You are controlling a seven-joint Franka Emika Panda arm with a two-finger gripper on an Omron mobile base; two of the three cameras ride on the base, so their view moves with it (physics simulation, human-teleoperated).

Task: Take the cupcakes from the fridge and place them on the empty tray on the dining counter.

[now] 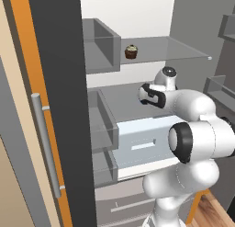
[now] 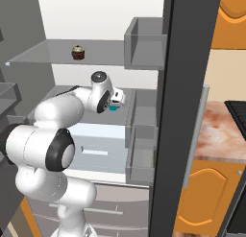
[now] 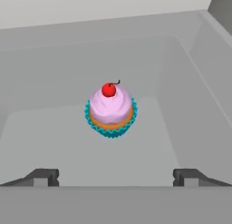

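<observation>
Inside the fridge [image 1: 193,19], the upper shelf [image 1: 183,49] carries one cupcake [image 1: 131,52] near its front edge. Below that shelf lies the middle shelf [image 3: 54,137], and the second cupcake [image 3: 110,110] sits on it, upright, toward the back. The gripper [image 3: 116,177] hangs above the middle shelf, in front of that cupcake, apart from it. Under the middle shelf sits a drawer [image 1: 147,145].
</observation>
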